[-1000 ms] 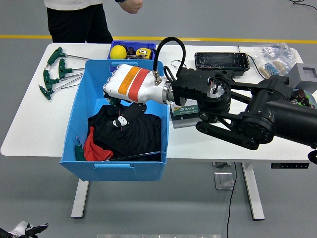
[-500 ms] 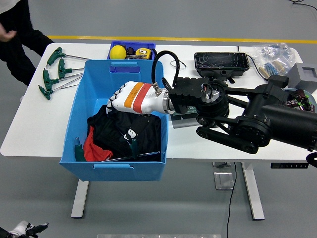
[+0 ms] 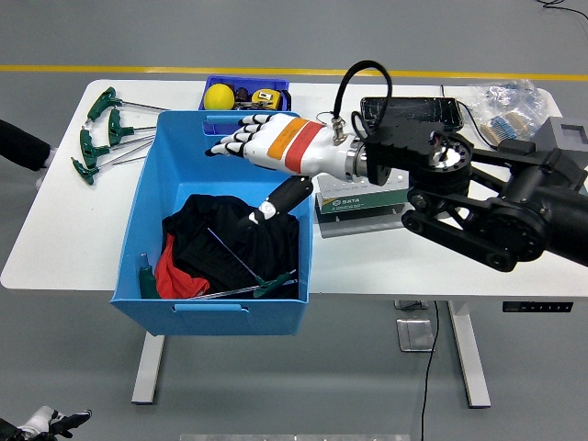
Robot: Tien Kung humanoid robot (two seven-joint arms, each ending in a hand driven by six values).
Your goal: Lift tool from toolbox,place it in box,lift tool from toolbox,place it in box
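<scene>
T-handle hex key (image 3: 246, 268) lies on black cloth (image 3: 230, 234) inside blue box (image 3: 152, 175); likely stiff, light, best grasped at green handle. Right hand (image 3: 262, 142) above box, fingers spread, empty. More keys (image 3: 103, 133) left of box.

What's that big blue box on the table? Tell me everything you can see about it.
The big blue box is an open-topped bin that looks like plastic, with sloping walls and a handle slot in its near side. It sits upright at the table's near edge. Inside lie a crumpled black and red cloth and green-handled tools with thin metal shafts. The robot's right hand, fingers spread and empty, hovers over its far right corner. A small blue tray stands just behind it.
</scene>
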